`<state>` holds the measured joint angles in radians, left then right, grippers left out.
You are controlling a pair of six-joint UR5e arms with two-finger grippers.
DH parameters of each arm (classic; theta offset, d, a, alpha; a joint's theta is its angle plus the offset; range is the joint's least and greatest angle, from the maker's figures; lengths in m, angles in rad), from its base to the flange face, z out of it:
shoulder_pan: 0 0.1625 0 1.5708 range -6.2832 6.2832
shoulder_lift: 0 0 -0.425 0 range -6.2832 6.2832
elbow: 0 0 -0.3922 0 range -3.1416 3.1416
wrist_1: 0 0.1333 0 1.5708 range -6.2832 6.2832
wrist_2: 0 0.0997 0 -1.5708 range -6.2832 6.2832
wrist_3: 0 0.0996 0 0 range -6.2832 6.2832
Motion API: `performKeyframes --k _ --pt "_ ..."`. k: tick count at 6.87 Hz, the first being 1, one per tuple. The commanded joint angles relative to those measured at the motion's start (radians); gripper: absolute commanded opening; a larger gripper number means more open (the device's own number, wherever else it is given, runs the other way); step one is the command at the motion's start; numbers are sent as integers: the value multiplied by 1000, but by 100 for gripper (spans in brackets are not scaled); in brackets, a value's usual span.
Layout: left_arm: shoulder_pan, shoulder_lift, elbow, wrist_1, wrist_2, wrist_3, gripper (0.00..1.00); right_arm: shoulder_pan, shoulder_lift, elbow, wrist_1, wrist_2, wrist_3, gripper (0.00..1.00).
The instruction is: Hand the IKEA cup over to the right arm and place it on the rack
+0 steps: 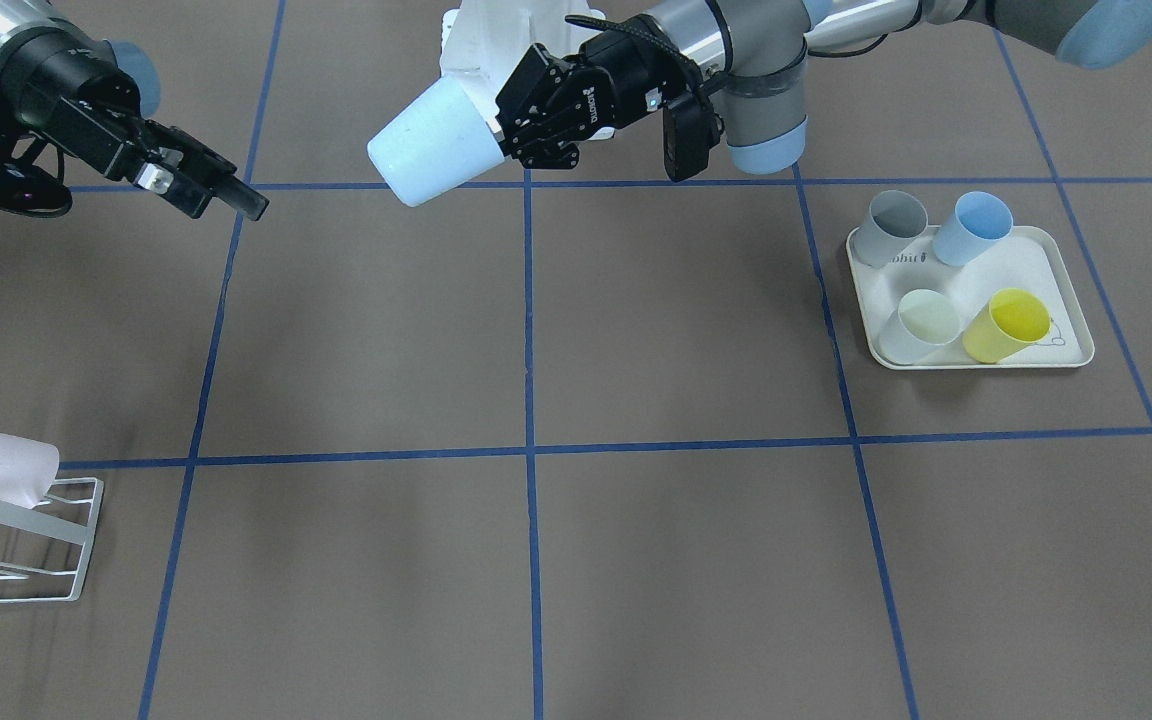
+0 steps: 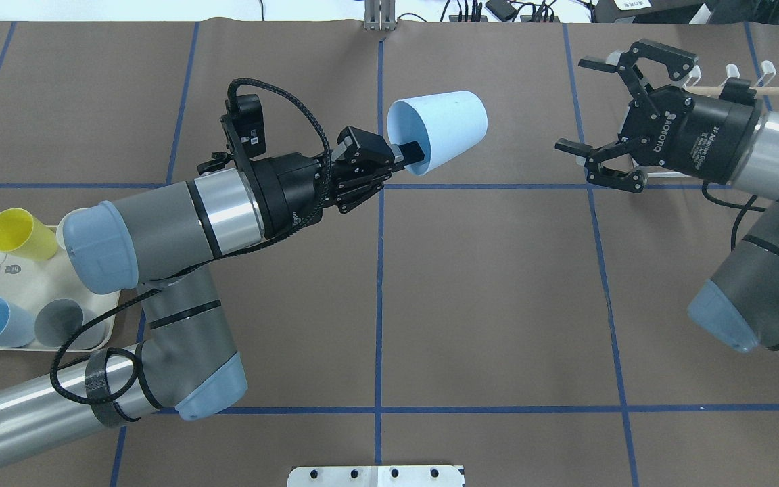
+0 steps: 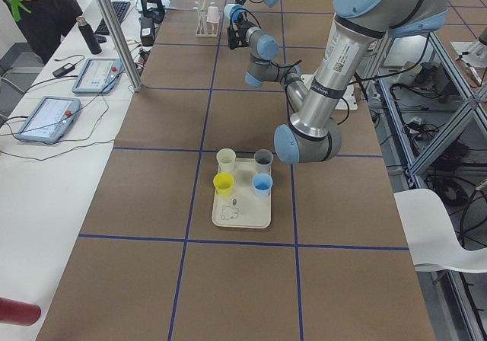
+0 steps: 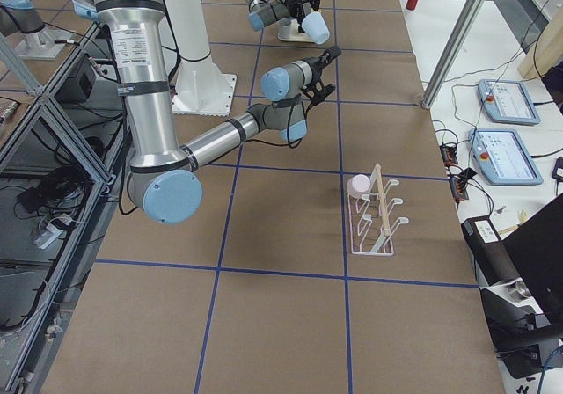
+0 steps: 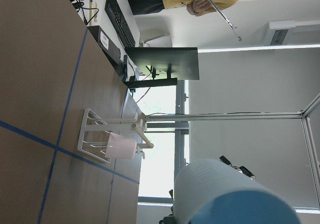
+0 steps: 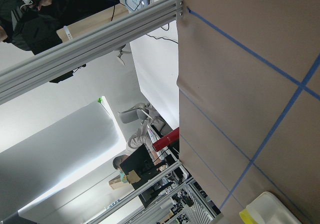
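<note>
The left jaws are clamped on the rim of the pale blue cup [image 2: 438,132]; the right jaws stand wide open, empty, well apart from it.

Bright, even light — soft shadows, wrist views window-glared.

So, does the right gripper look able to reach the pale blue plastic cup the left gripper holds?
Probably yes: the right gripper is open, the pale blue plastic cup points its base toward it in mid-air, and nothing lies between them.
</note>
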<state>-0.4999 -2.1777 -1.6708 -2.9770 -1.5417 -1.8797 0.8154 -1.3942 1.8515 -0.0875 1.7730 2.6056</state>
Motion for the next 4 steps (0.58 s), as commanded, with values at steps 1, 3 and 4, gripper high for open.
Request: performKeyframes --k 1,3,4 --pt "-5 -2 -6 -2 -1 -1 0 -39 32 -1 0 -23 4 100" --pt "-2 -1 -6 0 -8 -3 0 -64 46 -1 -3 -47 2 100" --pt "0 -2 -6 1 -9 -3 0 -64 47 -1 -3 -49 -8 100"
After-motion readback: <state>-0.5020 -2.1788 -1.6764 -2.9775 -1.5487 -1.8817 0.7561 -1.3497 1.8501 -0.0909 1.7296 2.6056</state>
